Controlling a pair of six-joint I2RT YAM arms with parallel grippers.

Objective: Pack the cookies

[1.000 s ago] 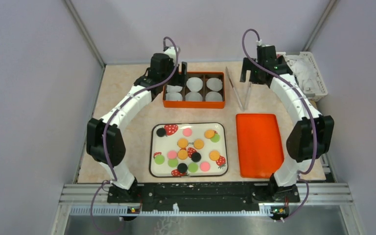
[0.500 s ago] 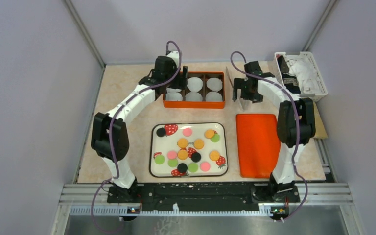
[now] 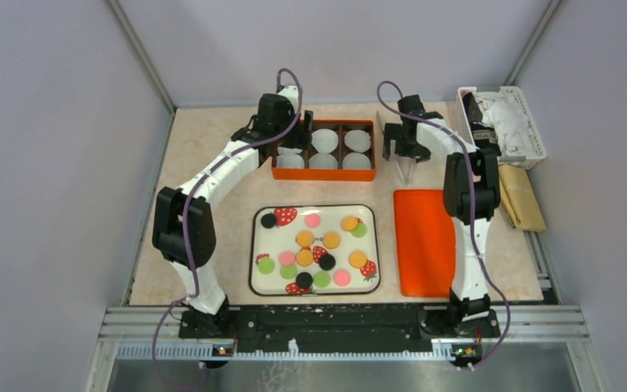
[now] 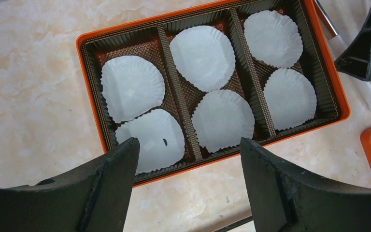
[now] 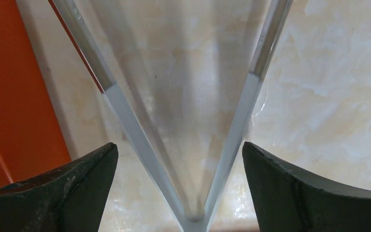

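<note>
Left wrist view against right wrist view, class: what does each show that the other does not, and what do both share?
Left wrist only: the six white paper cups inside the orange box. Right wrist only: the tongs close up, arms meeting in a V, framed by the open right pincer. Both: the marbled tabletop, the orange box and the tongs; the left pincer stands open too.

— What's at the back of the table (image 3: 204, 147)?
— An orange box (image 3: 323, 175) with six white paper cups (image 4: 203, 58). Metal tongs (image 5: 125, 118) lie just right of it.
— And further right?
— A flat orange lid (image 3: 429, 241), a white basket (image 3: 514, 122), and a brown packet (image 3: 521, 196).
</note>
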